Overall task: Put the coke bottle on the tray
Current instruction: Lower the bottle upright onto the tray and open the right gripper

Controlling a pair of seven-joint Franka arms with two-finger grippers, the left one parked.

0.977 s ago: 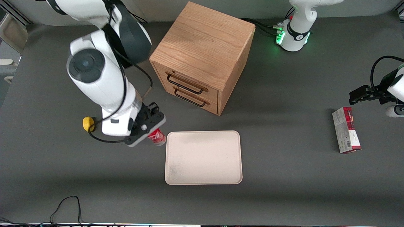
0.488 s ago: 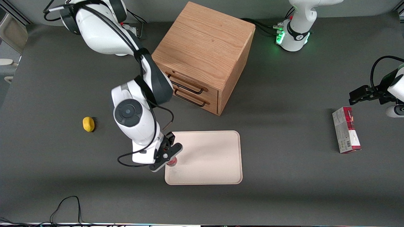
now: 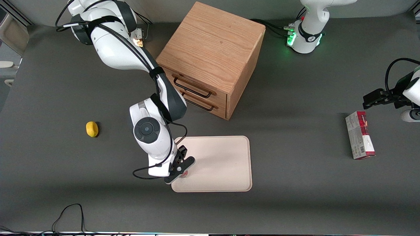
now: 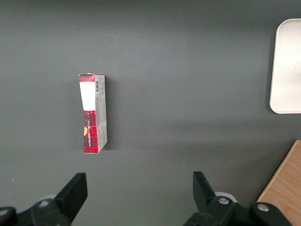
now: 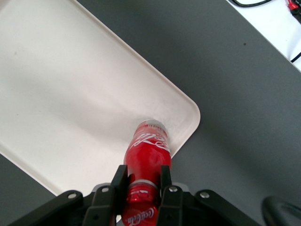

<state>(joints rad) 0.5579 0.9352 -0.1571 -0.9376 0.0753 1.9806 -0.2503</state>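
The gripper [image 3: 182, 167] is positioned over the corner of the tray [image 3: 220, 164] that lies nearest the front camera, at the working arm's end. Its fingers [image 5: 165, 181] are clamped on the neck of the coke bottle [image 5: 146, 153], just below the cap. The bottle is held upright. In the right wrist view its base is at the tray surface, close inside the rounded corner; whether it touches cannot be determined. A wooden drawer cabinet [image 3: 211, 59] stands on the tabletop [image 3: 295, 203], farther from the front camera than the tray. A lemon [image 3: 92, 129] lies toward the working arm's end. A carton [image 3: 360, 139] lies toward the parked arm's end.
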